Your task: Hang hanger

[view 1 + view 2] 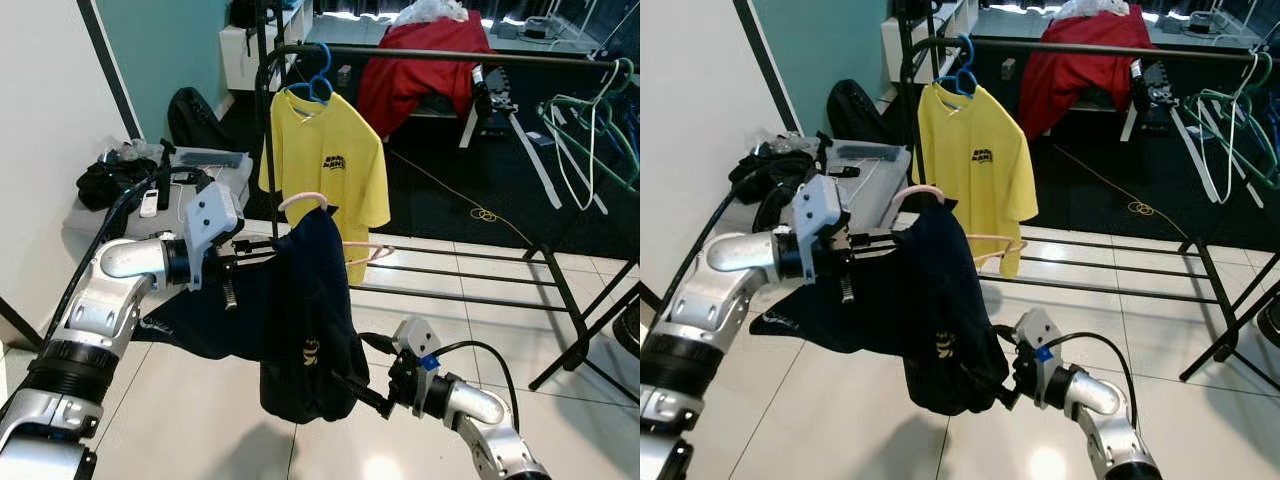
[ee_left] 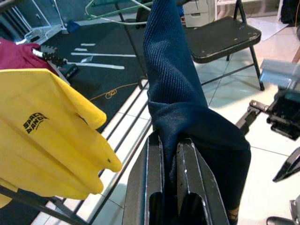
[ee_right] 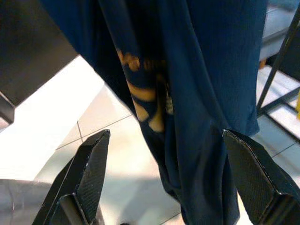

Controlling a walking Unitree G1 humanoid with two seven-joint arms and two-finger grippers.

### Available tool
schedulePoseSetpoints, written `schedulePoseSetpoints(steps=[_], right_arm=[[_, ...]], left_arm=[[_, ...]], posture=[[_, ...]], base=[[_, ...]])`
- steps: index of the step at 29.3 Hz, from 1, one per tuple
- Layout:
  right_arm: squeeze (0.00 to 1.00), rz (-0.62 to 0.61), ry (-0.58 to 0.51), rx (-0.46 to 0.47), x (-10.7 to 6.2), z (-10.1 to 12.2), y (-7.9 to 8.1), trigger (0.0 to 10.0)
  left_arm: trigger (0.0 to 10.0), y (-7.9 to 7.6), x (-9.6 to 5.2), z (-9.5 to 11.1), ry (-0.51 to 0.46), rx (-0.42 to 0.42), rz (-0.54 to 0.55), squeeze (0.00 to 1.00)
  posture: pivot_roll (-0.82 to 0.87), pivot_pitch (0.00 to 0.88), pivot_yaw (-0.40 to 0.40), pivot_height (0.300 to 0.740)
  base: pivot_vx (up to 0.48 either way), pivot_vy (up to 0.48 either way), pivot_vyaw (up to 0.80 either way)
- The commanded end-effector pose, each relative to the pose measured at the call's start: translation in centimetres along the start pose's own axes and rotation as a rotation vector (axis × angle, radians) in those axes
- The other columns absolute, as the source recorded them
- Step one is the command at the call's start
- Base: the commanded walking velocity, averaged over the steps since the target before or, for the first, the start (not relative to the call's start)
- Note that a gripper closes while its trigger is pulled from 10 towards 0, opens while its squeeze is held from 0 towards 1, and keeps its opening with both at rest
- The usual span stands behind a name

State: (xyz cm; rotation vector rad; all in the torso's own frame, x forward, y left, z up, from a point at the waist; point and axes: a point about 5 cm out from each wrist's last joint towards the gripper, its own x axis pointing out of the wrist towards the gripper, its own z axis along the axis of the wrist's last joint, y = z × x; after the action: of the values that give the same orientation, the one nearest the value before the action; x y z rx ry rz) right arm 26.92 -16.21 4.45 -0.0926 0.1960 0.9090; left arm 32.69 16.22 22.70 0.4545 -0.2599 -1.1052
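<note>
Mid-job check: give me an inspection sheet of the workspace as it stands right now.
Surface: glossy white tile floor.
Job's things: navy shirt on a pink hanger, held below the black rack rail.
Clutter: yellow shirt hangs on a blue hanger; red garment draped behind; green hangers at the rail's right end; dark items piled on a grey case.
Grippers: left gripper shut on the navy shirt; right gripper open, at the shirt's lower hem.
Cables: orange cord on the dark carpet.
Surroundings: teal wall.
</note>
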Motion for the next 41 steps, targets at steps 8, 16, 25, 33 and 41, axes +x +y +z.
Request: schedulePoseSetpoints(steps=[8,16,25,33,41], right_arm=[[0.82,-0.074,-0.112,-0.09,-1.0,0.7,-0.6,10.0],[0.77,-0.155,-0.181,-0.178,-1.9,1.4,-1.3,10.0],[0.0,0.07,-0.096,-0.069,-0.5,1.4,-1.4,10.0],[0.0,0.193,-0.004,-0.028,-0.1,1.4,-2.0,10.0],[0.0,0.172,-0.041,-0.089,0.6,2.9,-2.9,10.0]], left_arm=[[0.0,0.1,-0.8,1.6,-0.075,0.012,-0.044,0.0],[0.0,0.0,-1.1,1.6,-0.07,0.002,-0.054,0.0],[0.0,-1.6,0.3,3.5,-0.15,-0.025,-0.167,0.0],[0.0,-2.5,1.0,4.7,-0.191,-0.039,-0.233,0.0],[0.0,-3.0,1.1,5.1,-0.189,-0.042,-0.264,0.0]], posture=[[-0.04,0.057,0.013,0.74],[-0.04,0.059,0.007,0.74],[-0.03,0.068,0.011,0.74],[-0.02,0.073,0.007,0.74],[-0.02,0.08,0.004,0.74]], base=[[0.0,0.0,0.0],[0.0,0.0,0.0],[0.0,0.0,0.0],[0.0,0.0,0.0],[0.0,0.0,0.0]])
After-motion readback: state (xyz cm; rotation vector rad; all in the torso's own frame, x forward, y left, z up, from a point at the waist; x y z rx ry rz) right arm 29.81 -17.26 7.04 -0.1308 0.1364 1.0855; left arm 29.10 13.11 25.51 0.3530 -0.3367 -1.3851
